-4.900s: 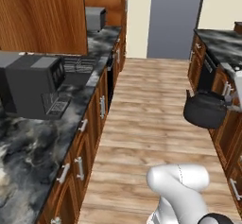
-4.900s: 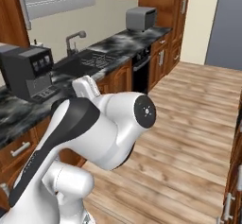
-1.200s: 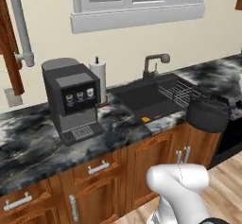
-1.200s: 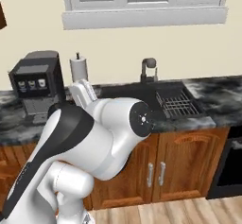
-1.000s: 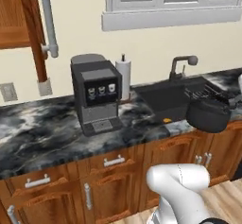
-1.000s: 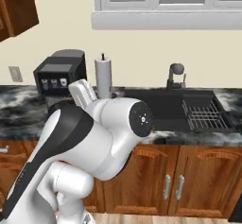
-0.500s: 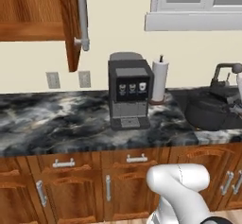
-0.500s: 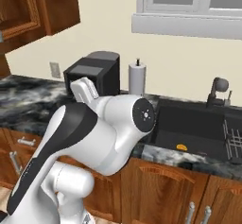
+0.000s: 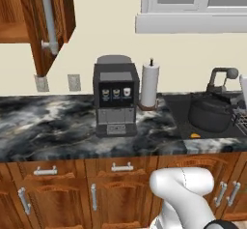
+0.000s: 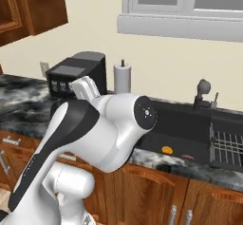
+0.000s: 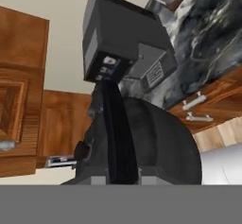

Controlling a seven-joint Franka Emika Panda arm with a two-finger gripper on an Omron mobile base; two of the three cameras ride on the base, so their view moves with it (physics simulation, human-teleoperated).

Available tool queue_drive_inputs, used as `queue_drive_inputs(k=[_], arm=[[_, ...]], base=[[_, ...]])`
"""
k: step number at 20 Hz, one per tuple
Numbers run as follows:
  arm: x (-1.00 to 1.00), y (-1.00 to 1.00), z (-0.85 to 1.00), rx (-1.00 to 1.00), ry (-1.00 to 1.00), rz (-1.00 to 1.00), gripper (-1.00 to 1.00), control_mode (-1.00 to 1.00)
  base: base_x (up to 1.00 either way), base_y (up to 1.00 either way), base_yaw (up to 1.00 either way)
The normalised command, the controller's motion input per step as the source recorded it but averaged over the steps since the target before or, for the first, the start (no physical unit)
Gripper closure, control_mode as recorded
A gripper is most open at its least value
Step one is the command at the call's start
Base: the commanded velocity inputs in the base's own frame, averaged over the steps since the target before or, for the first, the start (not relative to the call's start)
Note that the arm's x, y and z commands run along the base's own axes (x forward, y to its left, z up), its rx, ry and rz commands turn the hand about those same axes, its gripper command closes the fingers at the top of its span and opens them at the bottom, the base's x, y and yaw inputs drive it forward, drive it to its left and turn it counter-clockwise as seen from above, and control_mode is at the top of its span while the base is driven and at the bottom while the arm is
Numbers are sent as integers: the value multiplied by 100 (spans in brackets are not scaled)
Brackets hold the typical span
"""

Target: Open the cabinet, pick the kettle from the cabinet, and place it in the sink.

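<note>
now the kettle [image 9: 210, 115] hangs in front of the counter, its arched handle [image 11: 118, 138] apparently clamped in the gripper [image 11: 116, 178]; beside stands the coffee machine [image 9: 115, 96]. lowering it level, clear of the faucet [image 9: 219, 78], looks wise.

Even, bright, rendered lighting throughout, no single source to be made out, soft sheen seen on the marbled countertop [image 9: 48, 121], faint shadow cast beneath the cabinet [image 9: 43, 20], kettle [image 11: 142, 142] rendered dark and slightly soft up close, edges left undistorted
</note>
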Motion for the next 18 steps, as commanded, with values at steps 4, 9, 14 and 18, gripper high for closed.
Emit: queue_drive_inputs(k=[4,9,14,18], arm=[[0,0,0,0,0,0,100,100],[0,0,0,0,0,0,100,100],[0,0,0,0,0,0,100,100],[0,0,0,0,0,0,100,100]], base=[[-12,-66,0],[-13,-54,0],[13,-47,5],[1,-49,6]])
